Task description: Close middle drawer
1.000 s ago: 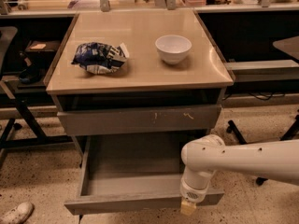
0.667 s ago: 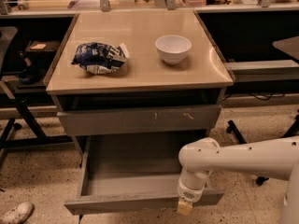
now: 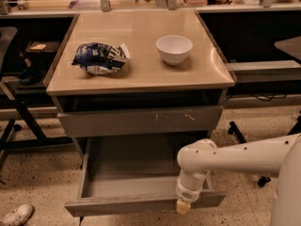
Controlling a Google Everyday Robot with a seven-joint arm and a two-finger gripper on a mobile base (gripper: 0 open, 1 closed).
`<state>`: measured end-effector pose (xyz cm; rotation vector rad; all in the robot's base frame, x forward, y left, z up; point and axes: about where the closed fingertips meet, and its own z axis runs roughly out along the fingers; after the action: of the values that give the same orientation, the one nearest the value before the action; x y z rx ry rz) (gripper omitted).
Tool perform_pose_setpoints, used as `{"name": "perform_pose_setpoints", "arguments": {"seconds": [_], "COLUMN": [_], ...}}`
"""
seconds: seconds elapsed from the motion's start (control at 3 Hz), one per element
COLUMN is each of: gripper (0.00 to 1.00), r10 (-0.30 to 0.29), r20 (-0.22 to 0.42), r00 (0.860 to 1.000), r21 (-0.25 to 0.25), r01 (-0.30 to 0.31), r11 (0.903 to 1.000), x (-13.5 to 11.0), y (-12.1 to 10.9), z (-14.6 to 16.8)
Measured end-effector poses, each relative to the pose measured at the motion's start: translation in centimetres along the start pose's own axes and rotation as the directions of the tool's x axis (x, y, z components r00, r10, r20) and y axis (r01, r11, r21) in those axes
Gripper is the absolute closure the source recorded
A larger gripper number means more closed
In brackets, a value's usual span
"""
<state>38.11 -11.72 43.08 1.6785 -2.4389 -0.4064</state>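
Note:
The middle drawer is a wide, shallow grey metal drawer with a flat front, pulled far out of the cabinet so its grey tray interior shows. My gripper hangs from the white arm that comes in from the right. It sits at the right part of the drawer's front edge, with its yellowish tip against or just in front of the front panel. Above, the grey drawer front with pale scratch marks stands slightly out from the cabinet.
On the beige cabinet top lie a blue and white chip bag and a white bowl. A chair frame stands at the left, a caster base at the right. A white shoe is at the lower left.
My arm and gripper have shifted a little to the left along the drawer's front edge. The drawer stands about as far out as before.

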Motion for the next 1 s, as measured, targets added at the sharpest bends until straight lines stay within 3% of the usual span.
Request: {"name": "perform_pose_setpoints", "arguments": {"seconds": [0.33,1.0], "gripper": [1.00,1.00], "r10": [0.005,-0.008], "r20": [0.014,0.072], "r00": [1.000,0.997], "r21": [0.031,0.151], "r01": [-0.005,-0.003], "r11": [0.9995,0.9886], "x": [-0.4,-2.2], "y": [-0.9,-3.0], "z": [0.0,-2.5]}}
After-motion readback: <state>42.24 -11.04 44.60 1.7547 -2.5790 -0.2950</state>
